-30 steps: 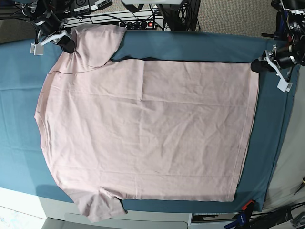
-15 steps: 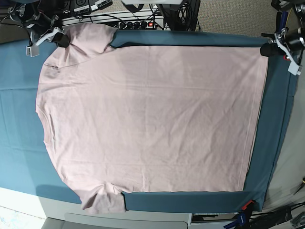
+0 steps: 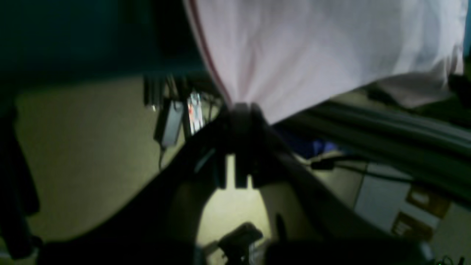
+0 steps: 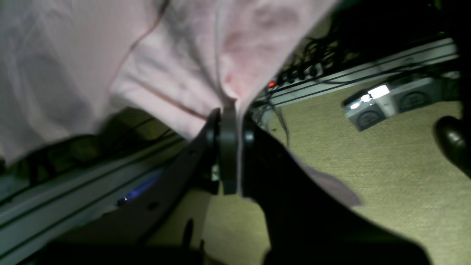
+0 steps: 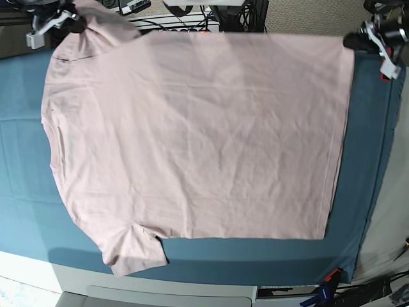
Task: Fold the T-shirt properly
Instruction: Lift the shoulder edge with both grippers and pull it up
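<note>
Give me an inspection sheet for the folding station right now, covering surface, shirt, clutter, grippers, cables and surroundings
Surface: teal table cloth covers the table, bare at left, right and near edges.
Job's things: pale pink T-shirt, plain side up, far edge lifted past the table's far edge; near sleeve lies on the cloth.
Clutter: nothing seen on the cloth.
Grippers: left gripper shut on the hem corner; right gripper shut on the far sleeve.
Cables: black cables behind the table.
Surroundings: beige carpet; power strip.
</note>
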Robot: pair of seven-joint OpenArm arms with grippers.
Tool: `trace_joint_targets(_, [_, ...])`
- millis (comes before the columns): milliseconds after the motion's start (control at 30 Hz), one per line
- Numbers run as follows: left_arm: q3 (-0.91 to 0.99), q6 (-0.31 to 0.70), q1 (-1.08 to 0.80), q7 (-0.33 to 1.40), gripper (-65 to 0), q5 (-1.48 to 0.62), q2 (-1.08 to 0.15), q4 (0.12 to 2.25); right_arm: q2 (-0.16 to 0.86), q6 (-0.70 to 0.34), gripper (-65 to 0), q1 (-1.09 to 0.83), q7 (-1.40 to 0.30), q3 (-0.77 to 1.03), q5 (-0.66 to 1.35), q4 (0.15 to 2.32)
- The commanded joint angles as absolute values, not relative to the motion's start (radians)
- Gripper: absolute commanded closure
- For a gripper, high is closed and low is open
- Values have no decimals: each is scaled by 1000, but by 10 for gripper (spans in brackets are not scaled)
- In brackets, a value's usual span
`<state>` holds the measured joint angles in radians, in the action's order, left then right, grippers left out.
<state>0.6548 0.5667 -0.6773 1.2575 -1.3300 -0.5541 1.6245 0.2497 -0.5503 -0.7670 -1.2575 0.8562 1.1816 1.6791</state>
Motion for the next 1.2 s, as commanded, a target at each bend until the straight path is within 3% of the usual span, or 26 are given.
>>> trace_joint_targets(0, [665,580,-691,1259,0,-1366,-576,1644,266,-554,0,-782,-1264,889,1199,1689])
trace_joint_targets(467, [665,601,-817,1275,0,-1374,-525,1765,266,-566,0,-818,-1315,936,1264,1689])
trace_joint_targets(1167, [666,622,-847,1286,0,-1407,-500,1790,266,-571,0,-839,-1361,938,1324,1689])
